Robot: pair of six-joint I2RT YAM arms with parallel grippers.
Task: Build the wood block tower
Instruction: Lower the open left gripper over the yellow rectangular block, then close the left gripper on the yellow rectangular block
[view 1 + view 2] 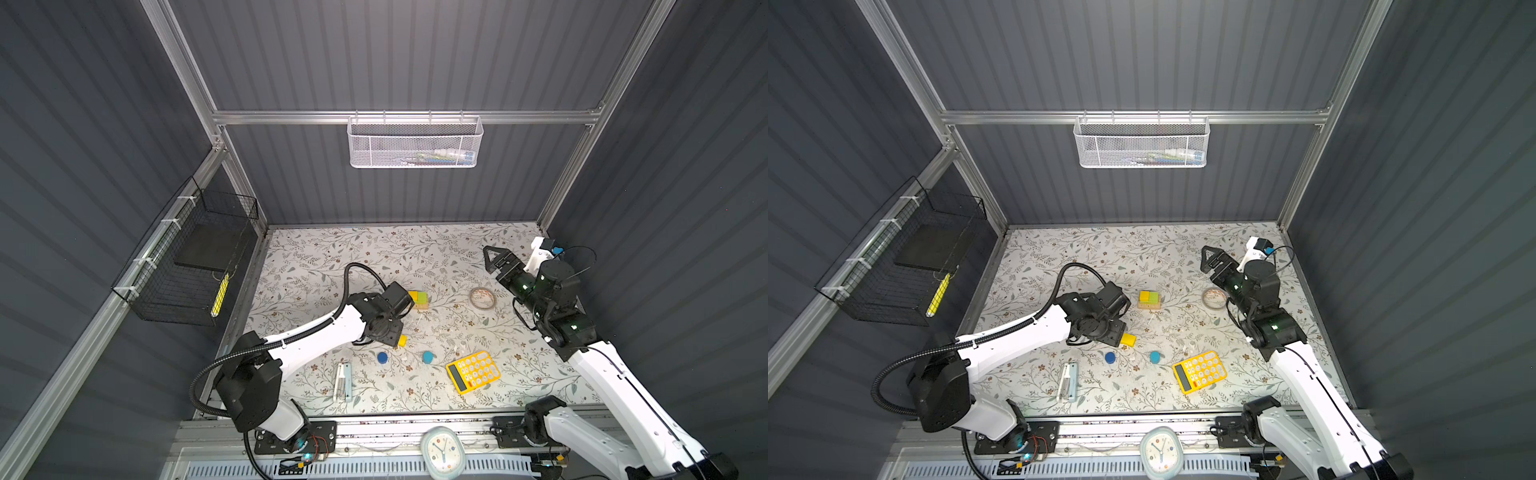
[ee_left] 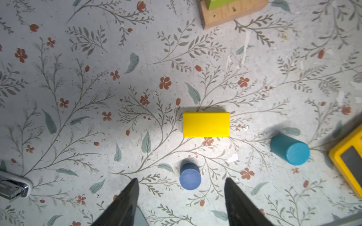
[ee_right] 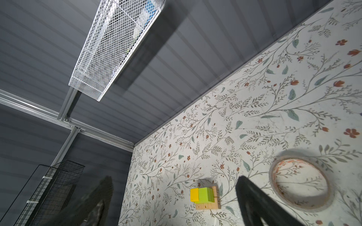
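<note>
Wood block tower (image 1: 1149, 300) barely begun, mid-table: yellow cube (image 1: 1145, 296), green cube (image 1: 1154, 297) on tan base (image 3: 207, 205). Yellow bar (image 2: 206, 124), dark blue cylinder (image 2: 190, 179), teal cylinder (image 2: 290, 149) loose, unstacked. Left gripper (image 2: 181, 182) jaws apart, empty, above them. Right gripper (image 1: 498, 258) wide apart, empty, near tape roll (image 1: 482, 298)

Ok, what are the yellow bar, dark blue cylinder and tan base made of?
Yellow bar: probably painted wood, smooth even coat, crisp edges.
Dark blue cylinder: likely painted wood too, chalky matte top.
Tan base: bare wood, unpainted, small dark holes.
</note>
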